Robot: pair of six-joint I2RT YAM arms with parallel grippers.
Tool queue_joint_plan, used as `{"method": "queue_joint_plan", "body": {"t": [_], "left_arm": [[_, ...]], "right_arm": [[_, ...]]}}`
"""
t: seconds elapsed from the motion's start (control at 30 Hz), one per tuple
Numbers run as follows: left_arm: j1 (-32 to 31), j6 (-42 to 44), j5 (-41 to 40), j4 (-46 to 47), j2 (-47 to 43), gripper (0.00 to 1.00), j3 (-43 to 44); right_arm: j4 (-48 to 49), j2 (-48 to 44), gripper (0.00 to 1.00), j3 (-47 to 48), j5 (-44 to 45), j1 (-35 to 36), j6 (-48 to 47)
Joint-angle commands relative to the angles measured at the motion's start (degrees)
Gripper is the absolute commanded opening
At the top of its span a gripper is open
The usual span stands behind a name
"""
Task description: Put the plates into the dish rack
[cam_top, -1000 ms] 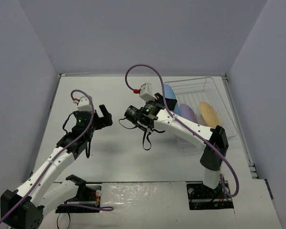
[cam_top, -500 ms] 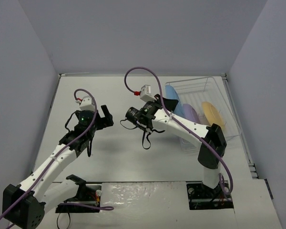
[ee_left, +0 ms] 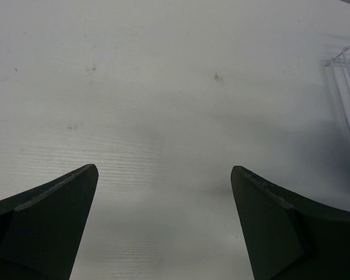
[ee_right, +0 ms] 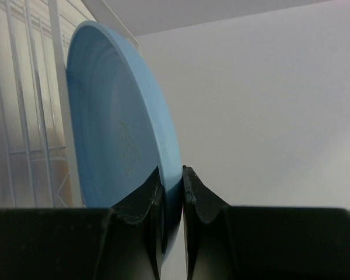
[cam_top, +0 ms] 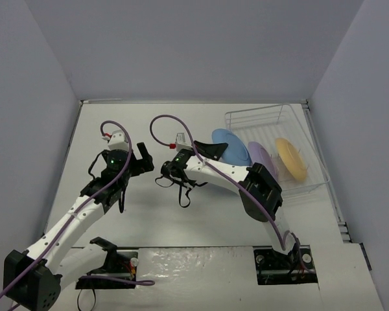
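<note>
The blue plate (cam_top: 231,146) stands on edge at the left end of the clear wire dish rack (cam_top: 270,115). My right gripper (cam_top: 211,149) is shut on its left rim. In the right wrist view the fingertips (ee_right: 172,175) pinch the rim of the blue plate (ee_right: 119,128), with the rack wires (ee_right: 29,87) right behind it. I cannot tell whether the plate sits in a slot. The lavender plate (cam_top: 259,156) and the orange-yellow plate (cam_top: 291,159) stand upright in the rack. My left gripper (cam_top: 144,160) is open and empty over bare table, also in its wrist view (ee_left: 163,170).
White walls close in the table on the left, back and right. The rack takes up the back right corner, and its back left corner (ee_left: 347,76) shows at the right of the left wrist view. The right arm's elbow (cam_top: 259,193) hangs low in front of the rack.
The right arm has folded down and swung left, carrying the blue plate a little left and nearer along the rack's left end. The left arm has barely moved.
</note>
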Motion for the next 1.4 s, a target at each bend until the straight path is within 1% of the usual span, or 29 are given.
{"method": "queue_joint_plan", "body": {"t": [0.0,0.23,0.4,0.63,0.8,0.97,1.03,1.1,1.13,1.17,1.2,1.27,1.37], "left_arm": [[0.1,1.0,-1.5,1.9,-0.8,0.97,1.9],[0.1,1.1,-2.2,1.5,-1.2,0.97,1.7],[0.2,1.1,-2.1,1.8,-1.1,0.97,1.7],[0.2,1.4,-2.4,1.7,-0.6,0.97,1.9],[0.1,1.4,-2.6,1.5,-0.5,0.97,2.3],[0.1,1.7,-2.9,1.4,-0.6,0.97,2.4],[0.1,1.8,-3.0,1.5,-0.5,0.97,2.4],[0.2,1.8,-2.9,1.5,-0.4,0.97,2.4],[0.2,1.8,-2.9,1.5,-0.3,0.97,2.4],[0.2,1.8,-2.8,1.5,-0.3,0.97,2.4],[0.2,1.8,-2.8,1.5,-0.3,0.97,2.4],[0.2,1.9,-2.8,1.5,-0.4,0.97,2.5],[0.2,1.9,-2.6,1.6,-0.4,0.97,2.6]], "right_arm": [[-1.4,1.4,0.00,2.4,2.5,1.0,-0.1],[-1.4,-0.4,0.00,3.0,-0.6,0.9,2.2],[-1.4,-5.8,0.00,2.3,-4.9,-0.1,6.7],[-1.4,-11.6,0.00,-5.8,-8.0,-2.0,11.1],[-1.4,-12.8,0.00,-8.9,-9.8,-1.9,12.9],[-1.4,-14.0,0.00,-12.7,-12.5,-1.9,16.7],[-1.5,-13.8,0.05,-13.2,-12.9,-1.7,17.6],[-1.5,-13.5,0.17,-13.2,-13.2,-1.8,18.0],[-1.5,-13.3,0.22,-13.1,-13.3,-1.8,18.1],[-1.5,-13.2,0.29,-12.9,-13.3,-1.8,18.3],[-1.5,-13.2,0.43,-12.6,-13.4,-1.7,18.5],[-1.5,-13.7,0.65,-11.9,-13.3,-1.6,18.7],[-1.3,-14.6,0.77,-10.3,-12.8,-0.6,18.0]]}}
